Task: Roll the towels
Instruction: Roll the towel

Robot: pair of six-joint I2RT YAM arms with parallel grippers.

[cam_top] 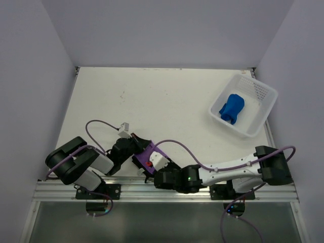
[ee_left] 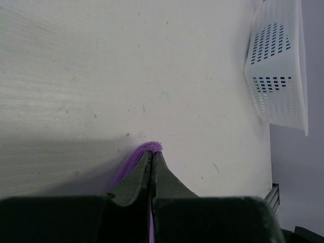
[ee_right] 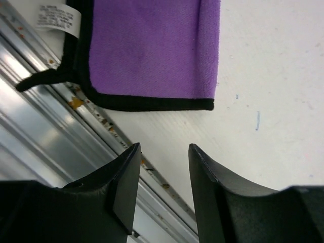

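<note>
purple towel (cam_top: 148, 157) lies at the desk's (cam_top: 152, 96) near edge: soft, light, floppy. left claw (ee_left: 153, 154) clamps its edge; right claw (ee_right: 164, 148) stands apart, empty, near the black trim (ee_right: 152, 104), likely the firmest hold. blue towel (cam_top: 232, 108) sits in the basket (cam_top: 263, 93).

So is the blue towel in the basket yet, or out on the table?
In. The top view shows the blue towel bunched up inside the white basket; how neatly it is rolled, cannot tell.
</note>
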